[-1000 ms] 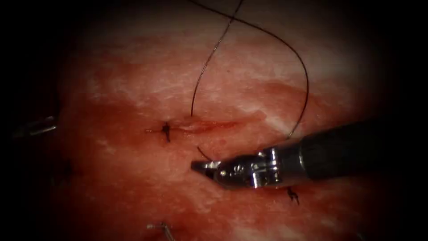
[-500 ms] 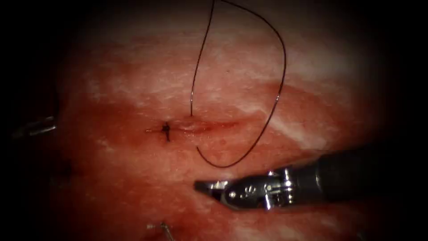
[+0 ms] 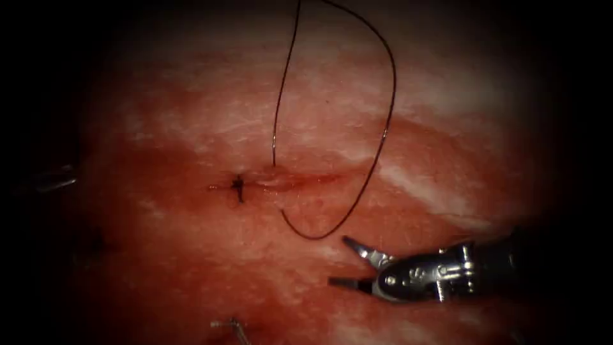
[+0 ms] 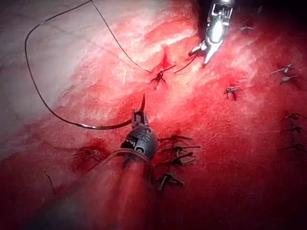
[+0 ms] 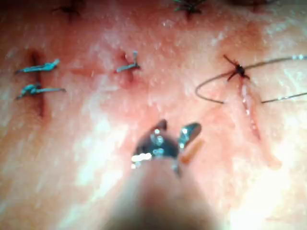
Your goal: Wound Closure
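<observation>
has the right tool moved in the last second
Yes. In the endoscope view the right tool has drawn back to the right and down, away from the knot at the cut; its jaws now stand open, holding nothing.

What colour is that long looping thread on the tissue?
The thread is dark, nearly black, clearest in the endoscope view against the tissue.

You have a pale old stitch (image 3: 231, 326) at seven o'clock in your endoscope view; your wrist views show blue-grey stitches (image 5: 37, 67) and dark stitches (image 4: 176, 149).
</observation>
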You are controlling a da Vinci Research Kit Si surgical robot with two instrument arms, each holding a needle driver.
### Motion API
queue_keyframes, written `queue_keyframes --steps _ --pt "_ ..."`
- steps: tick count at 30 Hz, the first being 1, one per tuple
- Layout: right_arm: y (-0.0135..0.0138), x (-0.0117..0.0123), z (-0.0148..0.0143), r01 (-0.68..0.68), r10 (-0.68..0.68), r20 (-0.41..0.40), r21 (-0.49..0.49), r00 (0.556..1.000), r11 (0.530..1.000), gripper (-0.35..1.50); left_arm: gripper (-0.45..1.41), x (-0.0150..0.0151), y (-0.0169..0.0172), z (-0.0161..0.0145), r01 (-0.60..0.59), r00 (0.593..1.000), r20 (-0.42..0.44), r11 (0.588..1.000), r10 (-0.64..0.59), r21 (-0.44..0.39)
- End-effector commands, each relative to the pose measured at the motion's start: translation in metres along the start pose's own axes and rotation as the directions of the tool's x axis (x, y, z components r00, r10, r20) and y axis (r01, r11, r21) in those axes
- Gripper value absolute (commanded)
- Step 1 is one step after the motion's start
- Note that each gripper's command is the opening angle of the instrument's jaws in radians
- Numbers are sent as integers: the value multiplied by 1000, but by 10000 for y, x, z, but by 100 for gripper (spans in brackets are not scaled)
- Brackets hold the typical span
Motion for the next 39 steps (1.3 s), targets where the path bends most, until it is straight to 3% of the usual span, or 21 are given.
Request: queue_keyframes --steps 1,5,19,25,26,30,39 --pt "6 -10 24 -4 4 -3 -1 1000 1000 98 -45 -6 8 3 4 1000 2 1000 -4 -2" --pt "15 -11 52 3 -3 -18 -8 1000 1000 101 -45 -7 8 1 3 1000 1 1000 -3 -3" --pt "12 12 93 31 -34 -90 -35 995 999 91 -45 -7 9 1 8 1000 1 1000 -8 -2" --pt "13 12 95 32 -34 -97 -30 995 999 54 -45 -8 10 1 8 1000 1 1000 -8 -2" --pt "12 12 95 33 -35 -100 -25 994 999 24 -45 -8 10 1 8 1000 1 1000 -8 -2" --pt "10 14 93 36 -38 -106 -16 994 999 -35 -45 -8 10 2 7 1000 1 1000 -7 -1" --pt "-27 30 57 74 -70 -131 29 989 997 -35 -45 -10 20 16 8 1000 2 1000 -8 -4"
